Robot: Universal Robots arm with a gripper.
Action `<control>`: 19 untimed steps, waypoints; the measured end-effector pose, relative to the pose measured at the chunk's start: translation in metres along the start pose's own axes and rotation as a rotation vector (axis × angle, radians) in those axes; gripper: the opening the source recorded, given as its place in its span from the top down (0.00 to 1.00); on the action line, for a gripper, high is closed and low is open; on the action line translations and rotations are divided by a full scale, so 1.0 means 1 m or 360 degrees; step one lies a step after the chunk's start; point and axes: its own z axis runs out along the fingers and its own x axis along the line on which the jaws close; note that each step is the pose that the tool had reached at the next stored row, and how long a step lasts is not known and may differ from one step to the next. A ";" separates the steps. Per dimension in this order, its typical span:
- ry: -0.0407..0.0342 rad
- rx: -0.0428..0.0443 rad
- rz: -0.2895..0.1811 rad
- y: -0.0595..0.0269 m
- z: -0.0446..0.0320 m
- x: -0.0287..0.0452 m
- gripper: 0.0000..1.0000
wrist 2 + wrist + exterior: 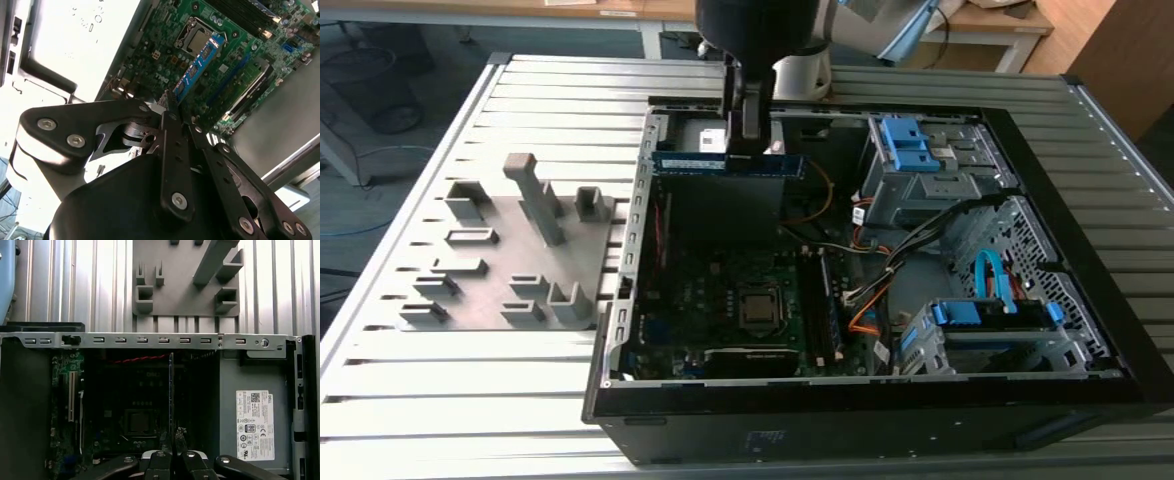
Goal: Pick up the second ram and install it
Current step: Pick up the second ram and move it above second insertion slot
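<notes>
Exterior view: the hand [750,148] hangs over the far end of the open computer case [624,260], which lies on the slatted desk [454,400].
Hand state: narrow, its 2 fingers pinched on the second ram [718,163], which they grip by its edge.
Ram position: in the air above the motherboard [720,290], apart from it and not yet in any slot. In the second wrist view the blue stick [200,67] juts out from the hand [170,102] toward the board. In the first wrist view it shows edge-on [171,390].
Slots: beside the processor socket [757,308], 1 dark stick [825,300] already appears seated; free slots [240,70] lie alongside it.
Risk, slip: the grip takes little of a thin, flat board, so it could twist or slide if pushed off-axis.
Risk, misalignment: a stick that meets the slot tilted or offset could jam on the latches or strain the contacts.
Risk, collision: loose cables [907,250] and the case wall sit near the hand's path and could snag it.
Fixture: the grey fixture plate [507,260] stands close by, outside the case.
</notes>
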 end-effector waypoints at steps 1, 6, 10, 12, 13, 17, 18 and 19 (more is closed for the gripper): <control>0.0000 0.0000 0.0000 -0.0003 0.0017 0.0001 0.86; 0.0000 0.0000 0.0001 -0.0013 0.0099 0.0029 0.86; 0.0000 0.0000 0.0001 -0.0017 0.0154 0.0065 0.86; 0.0000 0.0000 0.0001 -0.0018 0.0175 0.0075 0.86; 0.0000 0.0000 0.0001 -0.0018 0.0183 0.0077 0.86; 0.0000 0.0000 0.0001 -0.0021 0.0207 0.0080 0.86; 0.0000 0.0000 0.0001 -0.0021 0.0213 0.0081 0.86; 0.0000 0.0000 0.0001 -0.0022 0.0219 0.0083 0.86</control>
